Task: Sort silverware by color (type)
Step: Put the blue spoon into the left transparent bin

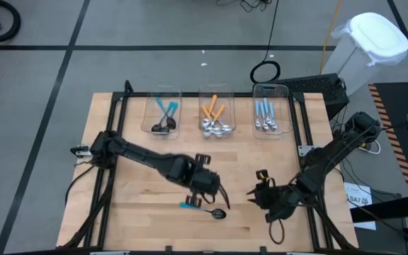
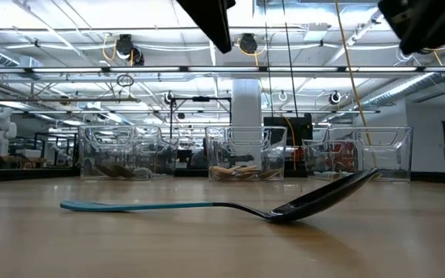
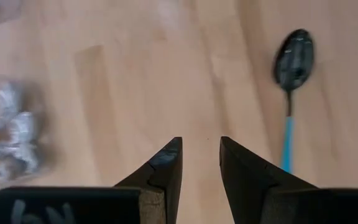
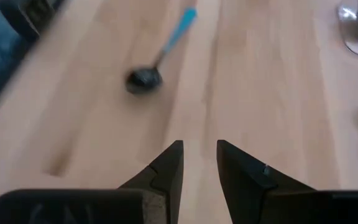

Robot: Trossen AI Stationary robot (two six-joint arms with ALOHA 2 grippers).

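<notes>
One teal-handled spoon with a black bowl (image 1: pixel 204 210) lies alone on the wooden table near its front edge. In the low view this spoon (image 2: pixel 230 205) rests on the underside of its bowl and on its handle end, with the bowl tip raised. My left gripper (image 1: pixel 217 193) hovers just above and behind it. It is open and empty in its wrist view (image 3: pixel 201 142), with the spoon (image 3: pixel 291 81) off to one side. My right gripper (image 1: pixel 255 195) stands to the spoon's right, open and empty (image 4: pixel 199 144), and points toward the spoon (image 4: pixel 157 59).
Three clear bins stand along the far side. The left bin (image 1: pixel 163 117) holds teal spoons, the middle bin (image 1: pixel 215 119) orange-handled ones, the right bin (image 1: pixel 268 117) light-blue ones. Black frame rails (image 1: pixel 119 106) border the table. Bare wood lies between the bins and the lone spoon.
</notes>
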